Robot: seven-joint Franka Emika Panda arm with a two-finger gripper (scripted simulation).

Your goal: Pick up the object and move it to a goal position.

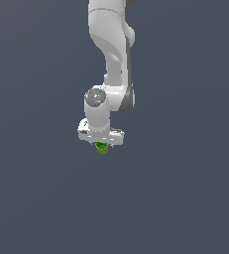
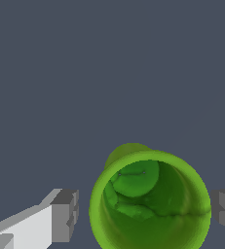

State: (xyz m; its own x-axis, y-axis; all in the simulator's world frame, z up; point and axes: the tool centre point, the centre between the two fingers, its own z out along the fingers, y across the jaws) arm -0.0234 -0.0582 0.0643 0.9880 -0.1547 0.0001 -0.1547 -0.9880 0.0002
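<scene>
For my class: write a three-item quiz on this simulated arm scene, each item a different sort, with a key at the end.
1. True or false: the green cup sits between the two fingers of the pincer.
2. In the wrist view, the cup's top is: A) capped by a lid, B) hollow and open, C) covered by a finger.
3. Fill in: in the wrist view a gap shows between the cup and each finger, so the pincer is ____.

Key: 1 true; 2 B; 3 open.
</scene>
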